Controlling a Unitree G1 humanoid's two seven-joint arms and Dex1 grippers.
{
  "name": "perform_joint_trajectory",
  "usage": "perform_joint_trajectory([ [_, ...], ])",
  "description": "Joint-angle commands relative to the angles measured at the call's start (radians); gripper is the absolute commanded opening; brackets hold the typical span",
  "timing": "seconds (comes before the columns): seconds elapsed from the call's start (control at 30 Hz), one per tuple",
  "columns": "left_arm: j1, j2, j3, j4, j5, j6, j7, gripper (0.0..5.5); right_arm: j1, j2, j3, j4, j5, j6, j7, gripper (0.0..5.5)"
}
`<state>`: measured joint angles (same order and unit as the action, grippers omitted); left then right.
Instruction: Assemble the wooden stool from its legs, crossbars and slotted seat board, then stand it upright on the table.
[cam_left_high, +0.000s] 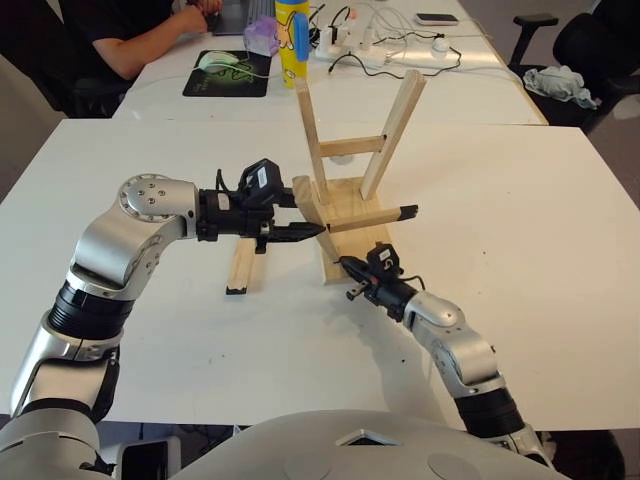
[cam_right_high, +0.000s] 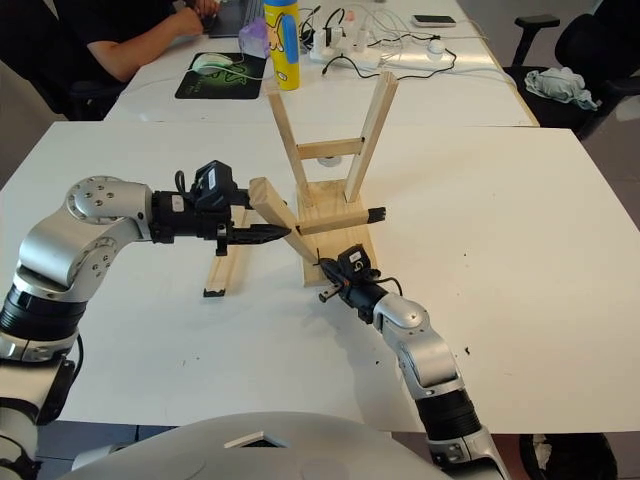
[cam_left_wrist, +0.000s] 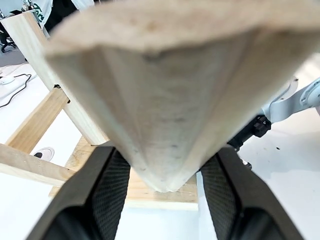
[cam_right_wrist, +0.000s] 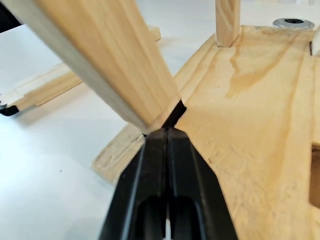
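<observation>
- The left gripper (cam_left_high: 312, 231) is clamped on a tilted leg (cam_left_high: 308, 200). In the left wrist view its two fingers (cam_left_wrist: 111, 192) sit one on each side of the wood.
- That leg leans up and away from the gripper toward the robot's left. Its lower end sits at the near left edge of the seat board (cam_left_high: 352, 192).
- The right gripper (cam_left_high: 350, 266) has its fingers pressed together. In the right wrist view the tips rest right at the foot of the tilted leg, where it meets the board.
- The right arm lies low over the surface (cam_left_high: 520, 220) and comes at the board from the robot's side.
- The seat board lies flat on the surface, near the middle.
- Two upright legs stand on the board's far part, a left one (cam_left_high: 308, 120) and a right one (cam_left_high: 400, 115). They spread apart toward the top.
- An upper crossbar (cam_left_high: 352, 146) joins these two legs about halfway up.
- A lower crossbar (cam_left_high: 362, 220) runs just above the board, from about halfway along the tilted leg out to the robot's right.
- A loose wooden piece (cam_left_high: 243, 265) lies flat on the surface below the left gripper, apart from the board.
- On the next table behind stand a yellow bottle (cam_left_high: 292, 40) and a dark mouse pad (cam_left_high: 228, 75).
</observation>
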<state>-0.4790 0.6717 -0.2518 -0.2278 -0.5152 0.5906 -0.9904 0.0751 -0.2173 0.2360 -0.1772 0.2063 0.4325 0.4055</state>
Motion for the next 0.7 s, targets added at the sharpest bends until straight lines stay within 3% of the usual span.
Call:
perform_joint_trajectory([
  [0.03, 0.06, -0.035, -0.067, 0.093, -0.016, 0.189, 0.015, 2.06, 0.007, 0.002, -0.02, 0.055, -0.014, 0.036, -0.026, 0.0],
  [0.17, 0.059, -0.033, -0.093, 0.131, 0.005, 0.209, 0.022, 2.06, 0.003, 0.003, -0.016, 0.064, -0.035, 0.033, -0.035, 0.0],
  [0.47, 0.106, 0.047, -0.226, 0.091, 0.162, 0.017, -0.034, 2.06, -0.005, 0.004, -0.042, 0.075, -0.051, -0.001, -0.063, 0.0],
  [0.7, 0.076, 0.011, -0.195, 0.105, 0.113, 0.054, 0.009, 2.06, 0.0, 0.018, -0.084, 0.079, -0.057, -0.048, -0.096, 0.0],
])
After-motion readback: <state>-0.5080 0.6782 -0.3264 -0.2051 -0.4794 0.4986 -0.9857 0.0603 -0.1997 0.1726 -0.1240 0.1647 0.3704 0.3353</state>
